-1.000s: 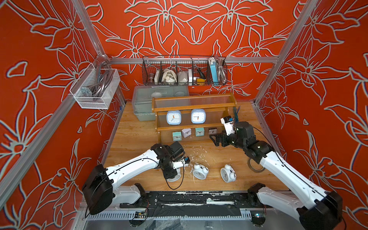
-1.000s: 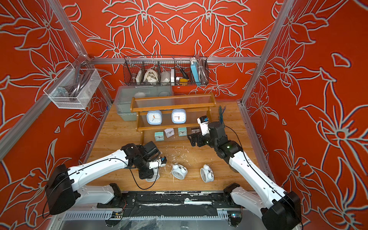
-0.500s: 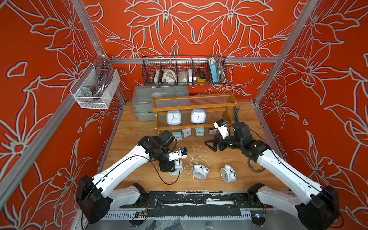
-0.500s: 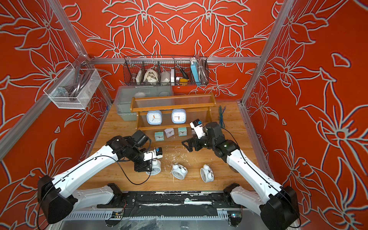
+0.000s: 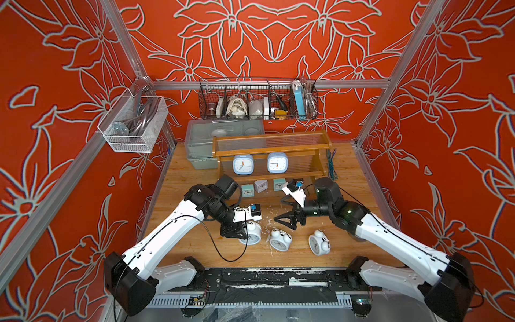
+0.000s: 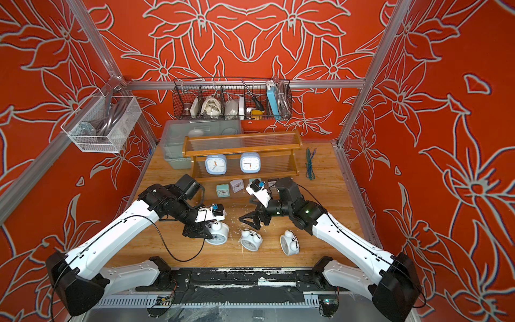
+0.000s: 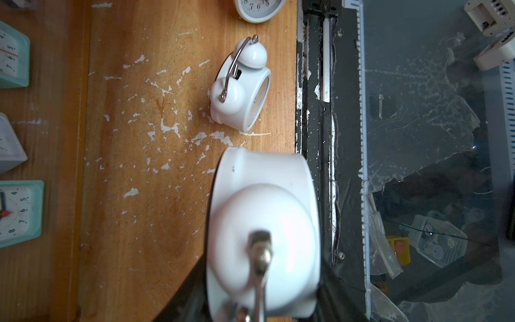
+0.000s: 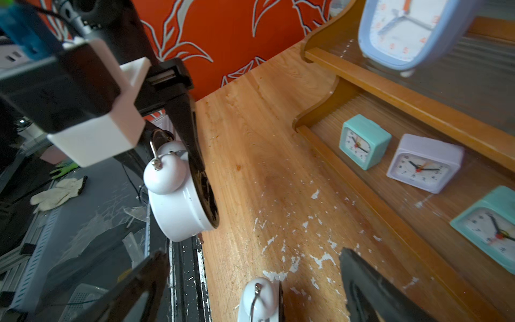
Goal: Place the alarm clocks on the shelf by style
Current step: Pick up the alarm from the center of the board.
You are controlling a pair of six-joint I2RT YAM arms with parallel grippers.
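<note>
The left gripper [image 5: 241, 233] is narrowed onto a white round twin-bell alarm clock [image 5: 254, 237], pinching it front and back; the right wrist view shows one black finger [image 8: 195, 156] flat against the clock's back. The clock is lifted clear of the wooden tabletop [image 5: 181, 178]. The right gripper [image 5: 279, 211] is spread wide and holds nothing, hanging over the table just beyond a second twin-bell clock [image 5: 280, 239]; a third [image 5: 319, 244] lies beside it. On the orange-brown wooden stepped shelf [image 5: 271, 152], two light-blue rounded-square clocks [image 5: 243, 164] stand on the middle tier, and small cube clocks [image 5: 247, 191] sit on the lowest.
</note>
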